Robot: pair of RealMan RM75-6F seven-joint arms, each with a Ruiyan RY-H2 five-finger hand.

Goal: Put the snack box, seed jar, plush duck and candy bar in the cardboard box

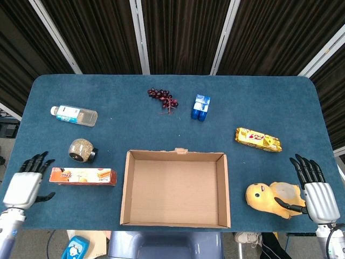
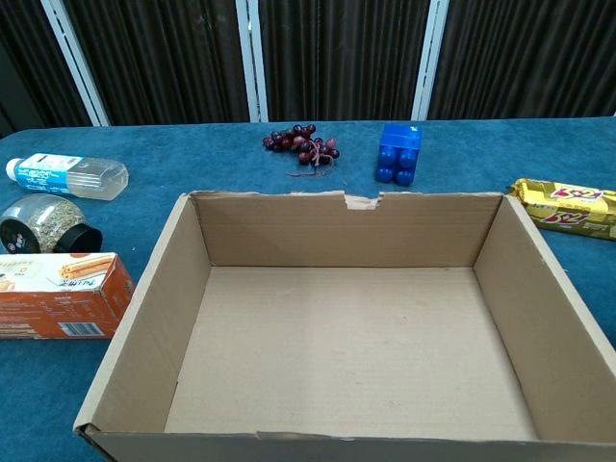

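Observation:
The open cardboard box (image 1: 127,190) (image 2: 197,236) sits at the table's front middle with nothing in it. Left of it lies the orange snack box (image 1: 82,176) (image 2: 58,295), and behind that the seed jar (image 1: 81,150) (image 2: 43,224) lies on its side. The yellow plush duck (image 1: 271,198) rests right of the box, with the candy bar (image 1: 257,139) (image 2: 566,205) behind it. My left hand (image 1: 26,186) hovers open just left of the snack box. My right hand (image 1: 312,191) is open beside the duck, its thumb at the duck's edge.
A clear bottle (image 1: 74,115) (image 2: 70,175) lies at the far left. A bunch of grapes (image 1: 162,97) (image 2: 303,143) and a blue block (image 1: 200,107) (image 2: 398,152) sit behind the box. The table's front edge runs close under both hands.

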